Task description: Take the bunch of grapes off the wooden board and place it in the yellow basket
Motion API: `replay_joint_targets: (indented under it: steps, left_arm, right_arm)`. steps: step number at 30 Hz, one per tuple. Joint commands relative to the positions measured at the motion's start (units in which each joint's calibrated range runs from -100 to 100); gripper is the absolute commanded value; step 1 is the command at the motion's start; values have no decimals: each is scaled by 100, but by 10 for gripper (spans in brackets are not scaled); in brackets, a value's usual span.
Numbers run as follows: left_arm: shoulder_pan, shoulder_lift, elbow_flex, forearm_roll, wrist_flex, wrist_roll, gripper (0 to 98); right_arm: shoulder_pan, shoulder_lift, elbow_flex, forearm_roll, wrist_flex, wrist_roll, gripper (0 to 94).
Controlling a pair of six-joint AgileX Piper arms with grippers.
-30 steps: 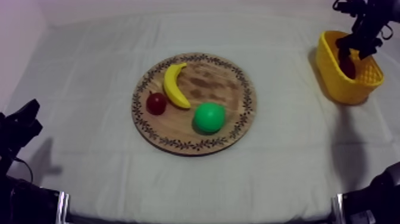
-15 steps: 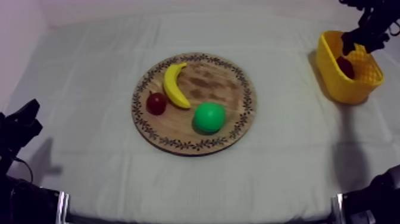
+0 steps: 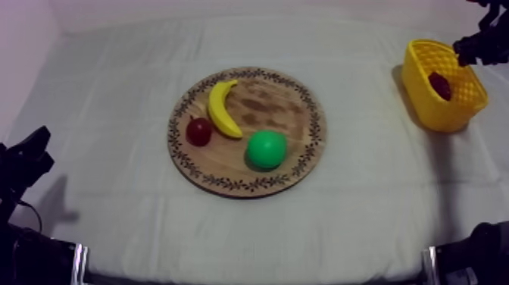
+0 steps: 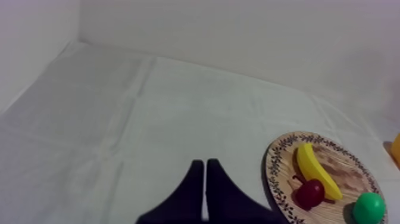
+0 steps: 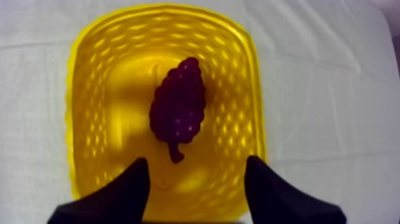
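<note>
The dark purple bunch of grapes (image 5: 178, 106) lies flat on the floor of the yellow basket (image 5: 89, 77), stem toward my right gripper (image 5: 196, 179). That gripper hovers above the basket's far rim, open, nothing between its black fingers (image 5: 125, 187). From above, the grapes (image 3: 439, 85) show inside the basket (image 3: 424, 98) at the table's far right, with my right gripper (image 3: 479, 47) over its far right rim. The round wooden board (image 3: 295, 114) sits mid-table. My left gripper (image 4: 205, 179) rests shut as a narrow wedge over the cloth, left of the board (image 4: 280, 173).
On the board lie a banana (image 3: 221, 108), a small red fruit (image 3: 199, 131) and a green round fruit (image 3: 266, 148). The left arm (image 3: 23, 163) sits low at the left edge. Bare cloth lies between the board and the basket.
My right gripper has risen and drawn back to the upper right, away from the basket's inside. The grapes stay lying in the basket. The left arm has not moved.
</note>
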Motion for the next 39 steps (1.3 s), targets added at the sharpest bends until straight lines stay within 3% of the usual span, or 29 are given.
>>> replay_joint_targets:
  steps: [1, 39]
  left_arm:
    - [0, 0, -2, -2, 5, 0, 1]
    - [0, 0, -2, -2, 5, 0, 1]
  right_arm:
    - [-9, -449, 364, 16, -88, -19, 432]
    - [-279, -5174, 5459, 385, -2266, -576, 246]
